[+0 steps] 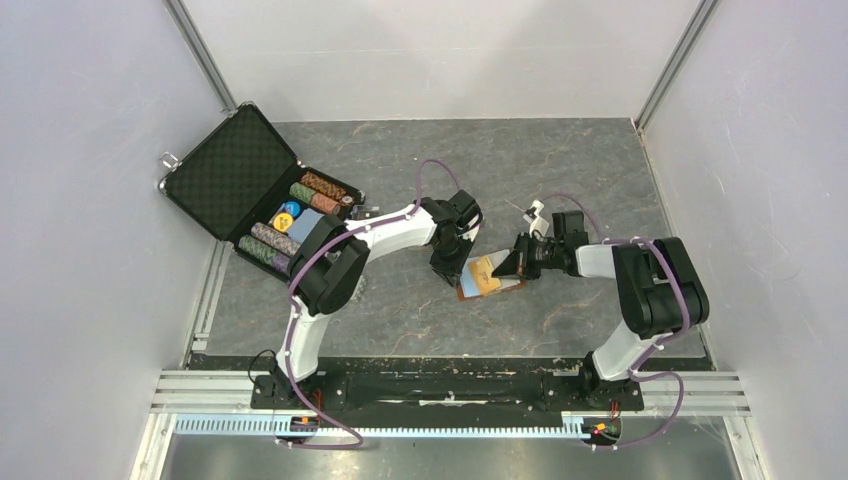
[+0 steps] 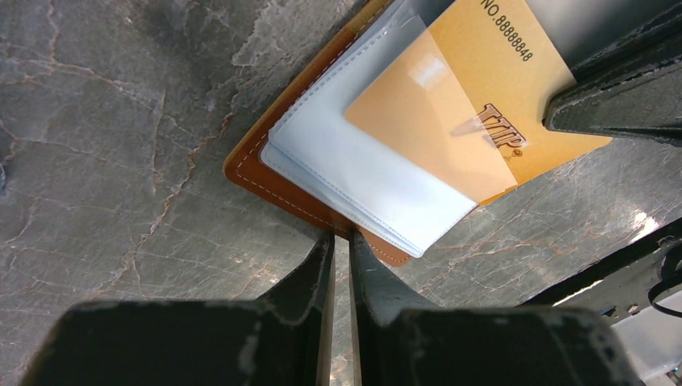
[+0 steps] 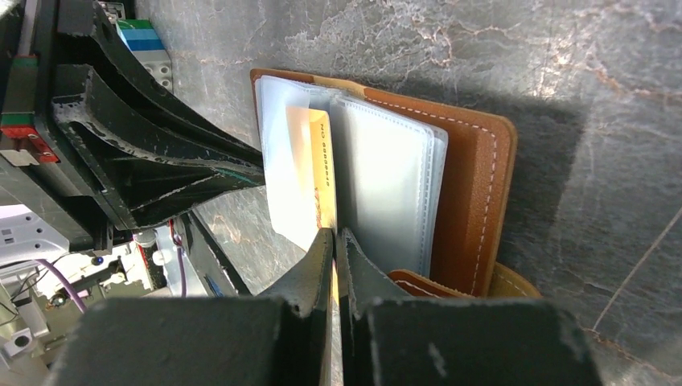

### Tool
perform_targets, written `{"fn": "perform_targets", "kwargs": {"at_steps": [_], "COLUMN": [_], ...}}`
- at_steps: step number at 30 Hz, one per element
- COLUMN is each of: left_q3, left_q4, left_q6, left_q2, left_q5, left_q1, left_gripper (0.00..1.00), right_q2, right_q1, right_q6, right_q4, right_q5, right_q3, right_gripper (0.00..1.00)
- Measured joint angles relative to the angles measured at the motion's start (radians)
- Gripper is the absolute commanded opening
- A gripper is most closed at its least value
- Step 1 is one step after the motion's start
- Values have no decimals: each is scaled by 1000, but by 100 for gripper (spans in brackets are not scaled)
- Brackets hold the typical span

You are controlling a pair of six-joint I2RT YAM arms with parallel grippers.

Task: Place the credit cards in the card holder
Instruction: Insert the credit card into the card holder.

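The card holder [image 1: 490, 293] lies open on the table between both arms, tan-brown leather [image 2: 257, 173] with clear sleeves over a pale inside [image 3: 474, 185]. An orange credit card [image 2: 450, 104] marked VIP sits partly under one clear sleeve. My right gripper [image 3: 334, 233] is shut on that card's [image 3: 314, 169] near edge, on the holder's right side [image 1: 508, 268]. My left gripper [image 2: 342, 237] pinches the holder's brown edge with its jaws almost together, on the holder's left side [image 1: 452, 270]. Only this one card shows.
An open black foam-lined briefcase [image 1: 235, 170] with rows of poker chips [image 1: 290, 215] stands at the back left. Walls close in the table on three sides.
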Motion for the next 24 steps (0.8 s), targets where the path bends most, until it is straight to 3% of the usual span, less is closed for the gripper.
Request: {"fn": "perform_targets", "kwargs": {"at_steps": [24], "left_q3": [2], "left_q4": [0], "left_q6": [0], "left_q2": [2], "left_q5": [14], "left_q1": [0], "left_gripper": [14], "right_q2": [-47], "right_q1": [14], "right_q6": [143], "right_q4": [178], "right_q5": [61], "right_q3": [-101], "right_gripper": [0]}}
